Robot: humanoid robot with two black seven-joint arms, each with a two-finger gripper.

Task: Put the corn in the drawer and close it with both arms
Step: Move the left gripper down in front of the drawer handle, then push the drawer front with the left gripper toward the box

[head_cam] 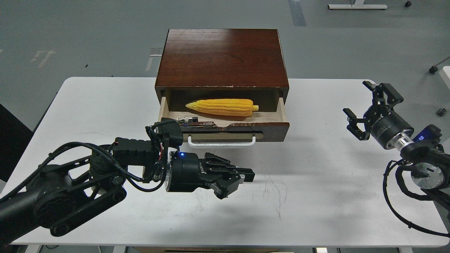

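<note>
The corn (pixel 221 107) lies lengthwise inside the open drawer (pixel 272 130), pointed end to the left. The drawer is pulled partway out of the dark wooden cabinet (pixel 221 56); its white bar handle (pixel 221 142) faces me. My left gripper (pixel 240 181) hovers low over the table just in front of and below the handle, pointing right, its fingers closed and empty. My right gripper (pixel 357 99) is open and empty, held above the table's right side, well away from the drawer.
The white table (pixel 105 102) bears the cabinet at its far middle. A cable connector (pixel 186 120) of my left arm sticks up from the wrist, in my view against the drawer's chipped front edge. Grey floor lies beyond the table.
</note>
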